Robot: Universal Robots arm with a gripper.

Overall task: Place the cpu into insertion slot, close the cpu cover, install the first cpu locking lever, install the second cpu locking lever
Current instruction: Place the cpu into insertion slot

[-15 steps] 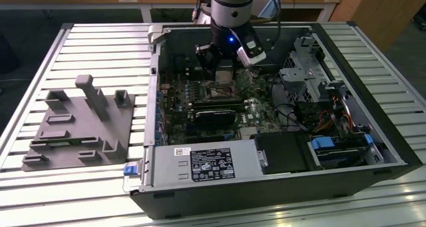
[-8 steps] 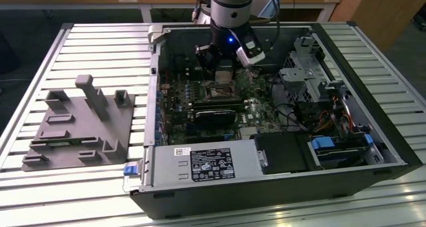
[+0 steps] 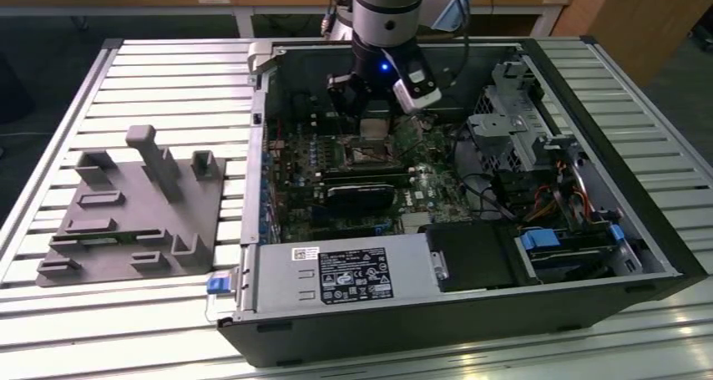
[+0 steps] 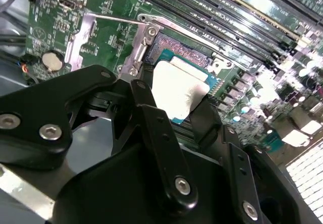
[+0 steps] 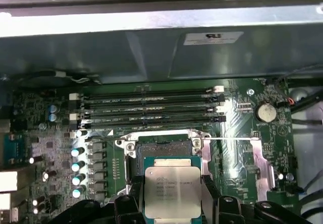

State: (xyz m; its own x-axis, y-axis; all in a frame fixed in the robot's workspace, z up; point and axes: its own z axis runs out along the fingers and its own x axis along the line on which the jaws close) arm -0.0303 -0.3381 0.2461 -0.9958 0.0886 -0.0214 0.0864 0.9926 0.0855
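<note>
My gripper (image 5: 171,184) is shut on the cpu (image 5: 171,193), a flat square chip with a grey metal top, with one black finger on each of two opposite edges. The cpu hangs level just above and partly over the insertion slot (image 5: 161,149), whose dark contact field and silver rim lie uncovered. In the second wrist view the cpu (image 4: 179,89) overlaps the slot (image 4: 177,50) between the fingers (image 4: 146,114). A thin locking lever (image 5: 229,139) sticks out sideways from the slot. In the exterior view the gripper (image 3: 376,123) is over the slot (image 3: 371,153). I cannot make out the cpu cover.
The green board sits inside an open computer case (image 3: 446,305) on a slatted table. Several black memory sticks (image 5: 151,108) run beside the slot, and capacitors (image 5: 78,166) stand at one side. A grey fixture block (image 3: 134,213) lies at the exterior view's left.
</note>
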